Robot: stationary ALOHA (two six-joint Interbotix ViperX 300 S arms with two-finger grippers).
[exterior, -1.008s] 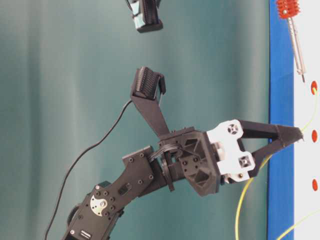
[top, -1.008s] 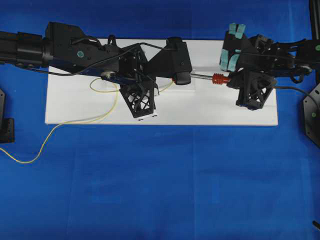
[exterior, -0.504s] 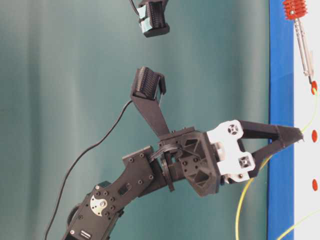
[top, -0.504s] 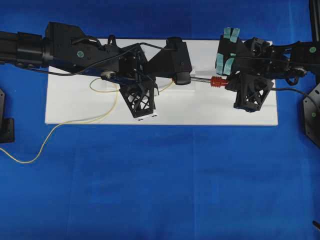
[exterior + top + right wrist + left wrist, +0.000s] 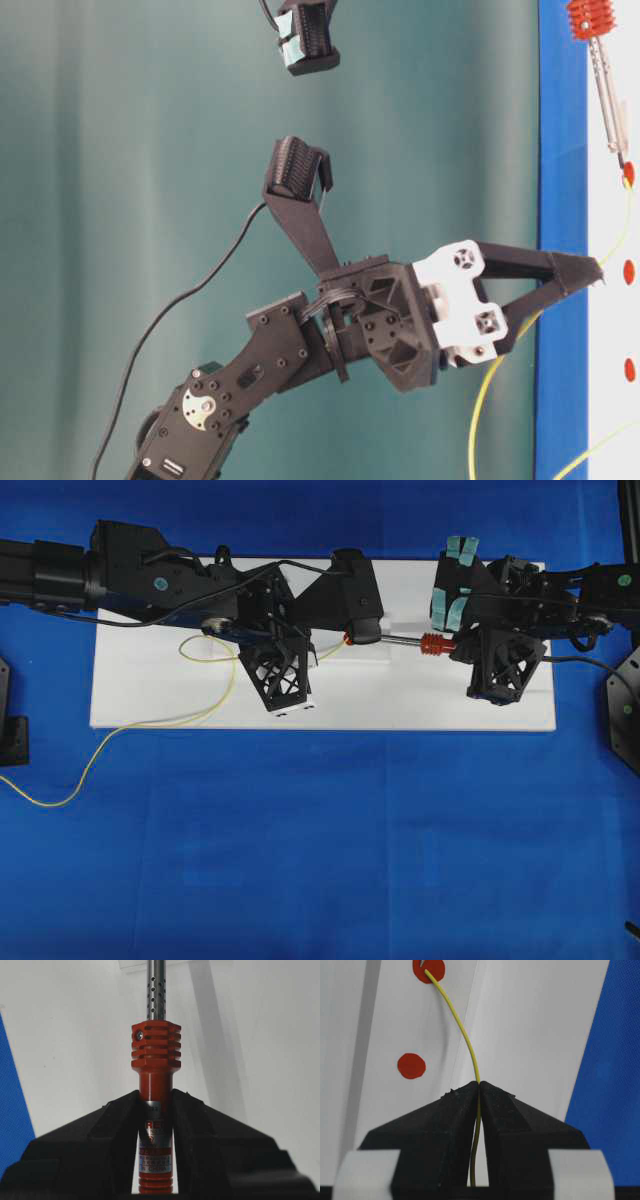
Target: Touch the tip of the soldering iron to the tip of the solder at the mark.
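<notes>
One soldering iron (image 5: 155, 1085) is clamped by its red handle between the closed jaws of the right gripper (image 5: 155, 1105), its silver shaft pointing toward twelve o'clock in the right wrist view. In the table-level view its tip meets the topmost of three red marks (image 5: 628, 173) on the white board (image 5: 180, 695). One solder (image 5: 465, 1040), a thin yellow wire, is pinched in the left gripper (image 5: 479, 1085), whose jaws are closed on it; its free end reaches a red mark at eleven o'clock in the left wrist view. That view shows two marks. Overhead, the wire trails toward eight o'clock onto the blue table (image 5: 320, 860).
</notes>
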